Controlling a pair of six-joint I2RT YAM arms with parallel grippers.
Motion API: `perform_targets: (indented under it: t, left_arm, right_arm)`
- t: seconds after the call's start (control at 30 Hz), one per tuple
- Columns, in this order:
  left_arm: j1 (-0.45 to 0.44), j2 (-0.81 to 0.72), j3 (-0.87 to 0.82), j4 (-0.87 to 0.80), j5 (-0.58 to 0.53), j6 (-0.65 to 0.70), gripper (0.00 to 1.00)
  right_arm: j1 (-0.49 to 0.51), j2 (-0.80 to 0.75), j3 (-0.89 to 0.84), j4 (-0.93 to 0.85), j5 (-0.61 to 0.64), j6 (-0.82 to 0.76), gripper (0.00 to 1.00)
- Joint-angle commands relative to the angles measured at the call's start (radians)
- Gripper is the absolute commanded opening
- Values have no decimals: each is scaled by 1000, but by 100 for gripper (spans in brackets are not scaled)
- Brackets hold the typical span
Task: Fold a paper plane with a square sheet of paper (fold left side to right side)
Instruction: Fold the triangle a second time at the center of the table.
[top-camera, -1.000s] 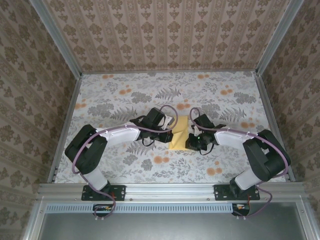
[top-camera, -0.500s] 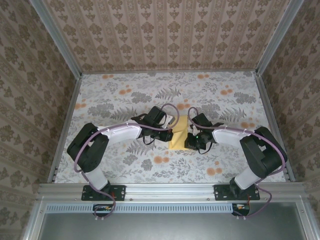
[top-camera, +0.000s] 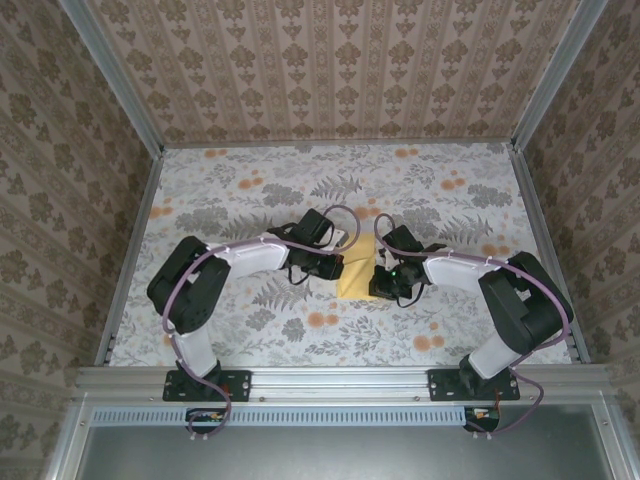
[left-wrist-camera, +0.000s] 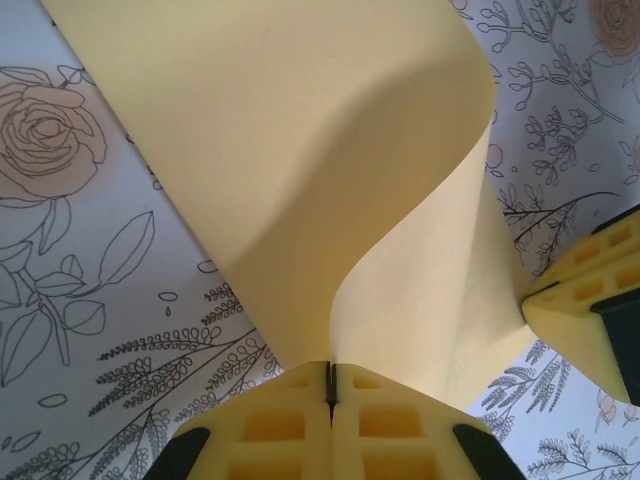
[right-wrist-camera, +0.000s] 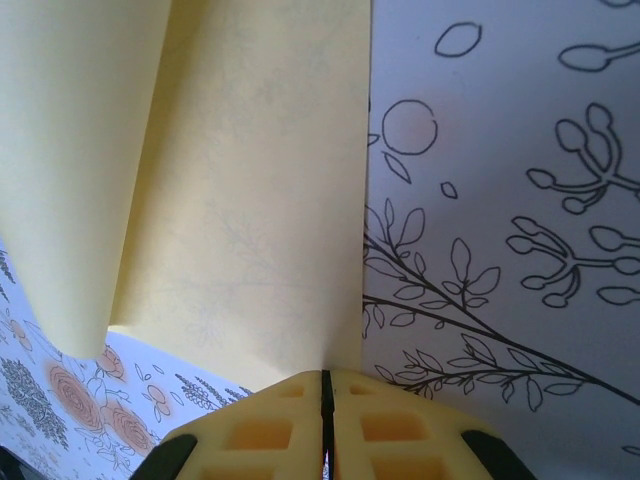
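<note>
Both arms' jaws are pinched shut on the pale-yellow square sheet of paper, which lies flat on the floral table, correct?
Not flat: the left wrist view shows the pale-yellow square sheet of paper curving up off the floral table in a bend. Both the left gripper and right gripper have jaws shut on it.

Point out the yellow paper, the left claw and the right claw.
yellow paper (top-camera: 357, 270): top view, its middle.
left claw (left-wrist-camera: 330, 372): left wrist view, where fingertips meet.
right claw (right-wrist-camera: 324, 385): right wrist view, where fingertips meet.

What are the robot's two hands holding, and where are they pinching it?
Both pinch the square sheet of paper: the left gripper its lifted, curling edge, the right gripper the opposite edge.
</note>
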Motion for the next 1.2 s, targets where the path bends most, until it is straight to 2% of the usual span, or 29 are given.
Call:
perform_targets:
  t: [0.0, 1.17]
  left_arm:
    - [10, 26, 44, -21, 1, 39, 0]
    - [21, 110, 102, -59, -41, 70, 0]
  right_arm:
    - [5, 33, 4, -75, 54, -17, 10]
    - [5, 45, 10, -100, 52, -33, 10]
